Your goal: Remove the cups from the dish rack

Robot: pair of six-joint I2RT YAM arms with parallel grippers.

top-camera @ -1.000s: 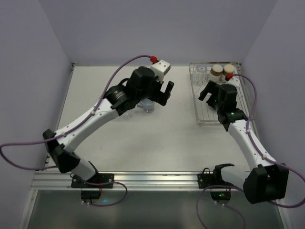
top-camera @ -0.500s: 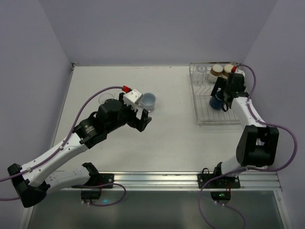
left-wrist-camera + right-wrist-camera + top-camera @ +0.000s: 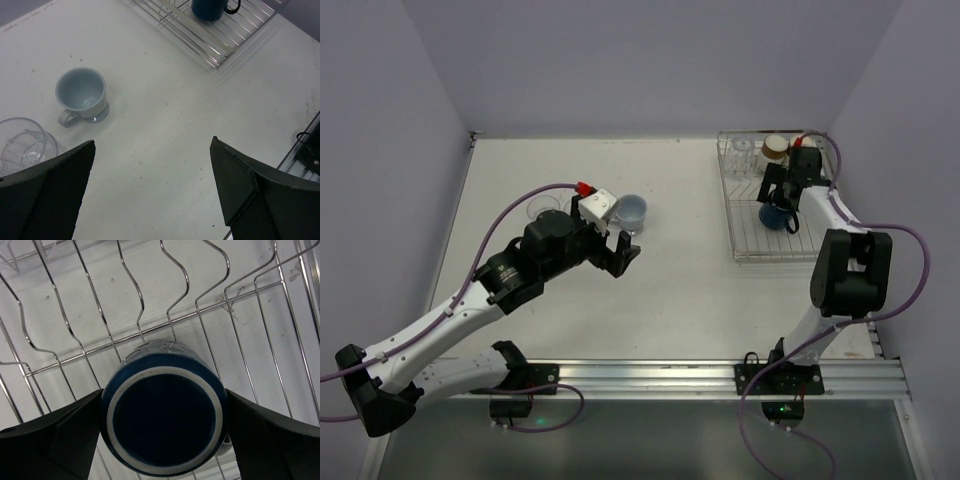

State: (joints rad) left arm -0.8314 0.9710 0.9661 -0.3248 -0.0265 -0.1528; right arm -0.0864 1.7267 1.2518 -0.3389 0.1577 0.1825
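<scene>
Pale blue cup (image 3: 81, 92) and clear tumbler (image 3: 22, 145) stand unloaded toward the counter's far-left corner. Left gripper (image 3: 152, 141) gapes empty. Right gripper (image 3: 164, 400) straddles the dark blue mug (image 3: 162, 430) inside the dish rack (image 3: 750, 245); a cream cup (image 3: 776, 147) waits there too.

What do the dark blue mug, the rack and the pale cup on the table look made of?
The dark blue mug looks like glazed ceramic: glossy, with a pale unglazed-looking ring. The dish rack is thin shiny metal wire. The pale blue cup is probably ceramic: smooth, opaque.
</scene>
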